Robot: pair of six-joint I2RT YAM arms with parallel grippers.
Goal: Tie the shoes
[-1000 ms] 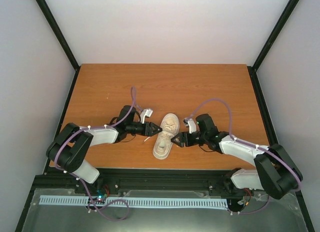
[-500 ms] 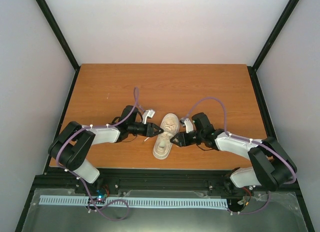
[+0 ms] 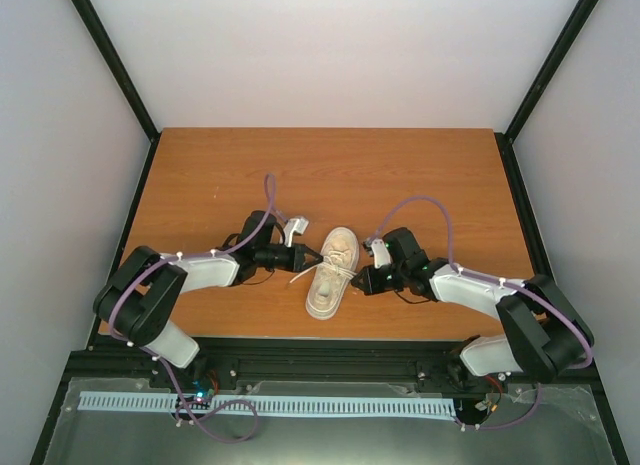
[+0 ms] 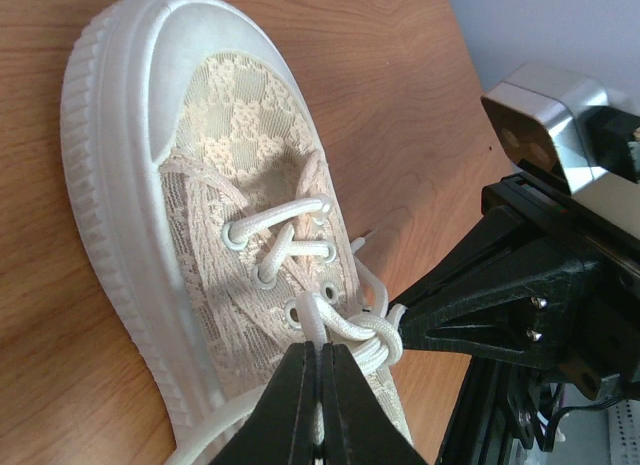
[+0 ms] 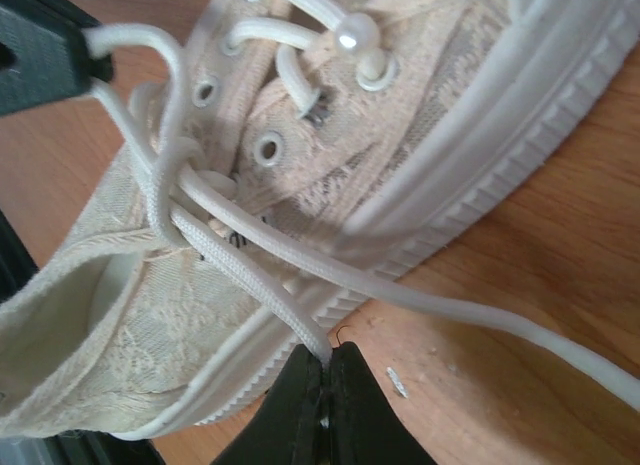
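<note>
Where the shoe (image 3: pixel 328 283) lies on the tabletop (image 3: pixel 200 175), it sits directly between the two sets of fingers. Left fingers (image 4: pixel 303 385): closed, pinching a lace (image 4: pixel 350 330) at the knot just ahead of their tips. Right fingers (image 5: pixel 305 390): closed on a lace strand at their tips, with the shoe's sole immediately beyond.

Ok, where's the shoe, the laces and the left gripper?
shoe (image 4: pixel 190 40), left wrist view, toe cap.
laces (image 5: pixel 182 200), right wrist view, where they cross.
left gripper (image 4: pixel 320 353), left wrist view, between its fingertips.
</note>
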